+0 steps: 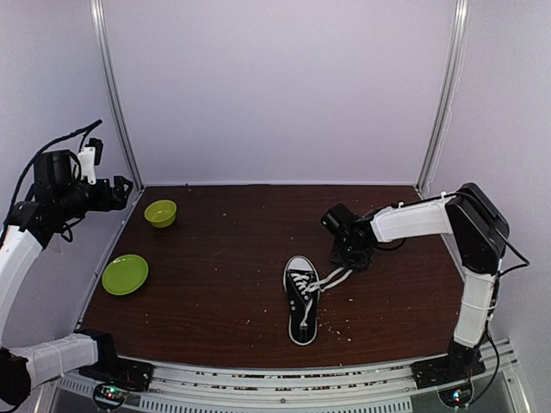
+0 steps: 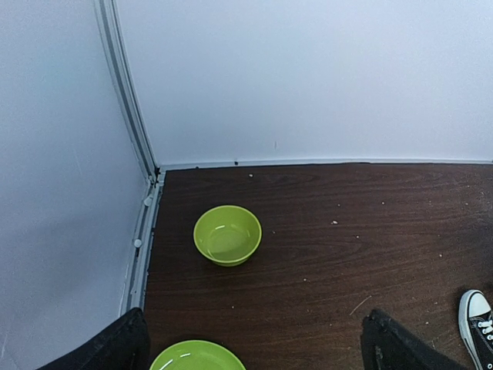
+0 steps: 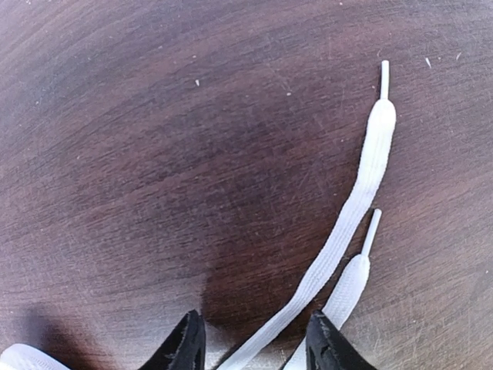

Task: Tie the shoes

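The black sneaker with white toe cap lies on the dark wood table, toe toward the back. Its two white laces trail to the right. My right gripper is low over the lace ends and open. In the right wrist view its gripper has its fingertips either side of the longer lace, which lies flat on the table; the shorter lace passes by the right fingertip. My left gripper is raised at the far left, open and empty. The shoe's toe shows at the left wrist view's right edge.
A green bowl stands at the back left and a green plate lies nearer on the left. White walls with metal posts close the back and sides. Crumbs dot the wood.
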Controlling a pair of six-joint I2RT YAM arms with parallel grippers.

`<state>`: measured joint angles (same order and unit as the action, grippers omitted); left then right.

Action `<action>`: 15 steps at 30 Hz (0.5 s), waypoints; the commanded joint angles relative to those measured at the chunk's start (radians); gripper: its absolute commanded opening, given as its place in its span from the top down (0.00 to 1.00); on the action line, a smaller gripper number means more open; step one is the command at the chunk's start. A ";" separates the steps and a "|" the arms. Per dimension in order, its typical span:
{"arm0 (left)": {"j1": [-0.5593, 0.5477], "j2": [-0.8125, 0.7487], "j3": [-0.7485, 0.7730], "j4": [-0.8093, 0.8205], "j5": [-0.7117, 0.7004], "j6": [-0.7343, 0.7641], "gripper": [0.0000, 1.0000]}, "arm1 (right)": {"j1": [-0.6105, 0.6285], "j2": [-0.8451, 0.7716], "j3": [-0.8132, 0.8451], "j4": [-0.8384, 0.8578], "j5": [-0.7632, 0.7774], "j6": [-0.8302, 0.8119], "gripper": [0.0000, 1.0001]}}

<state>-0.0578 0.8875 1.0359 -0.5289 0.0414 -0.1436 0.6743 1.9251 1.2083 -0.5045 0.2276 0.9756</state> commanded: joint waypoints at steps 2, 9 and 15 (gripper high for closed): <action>0.008 0.001 0.001 0.018 0.014 -0.001 0.02 | -0.007 0.031 -0.007 -0.006 0.022 0.000 0.78; 0.007 0.011 -0.003 0.020 0.020 -0.012 0.02 | -0.008 -0.047 -0.001 0.000 0.021 -0.034 1.00; -0.056 0.021 -0.034 0.033 0.067 -0.071 0.04 | 0.004 -0.255 -0.020 0.077 0.002 -0.139 1.00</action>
<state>-0.0692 0.9073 1.0348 -0.5282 0.0551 -0.1570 0.6716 1.8351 1.1904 -0.4938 0.2298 0.9203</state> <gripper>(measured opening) 0.973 0.008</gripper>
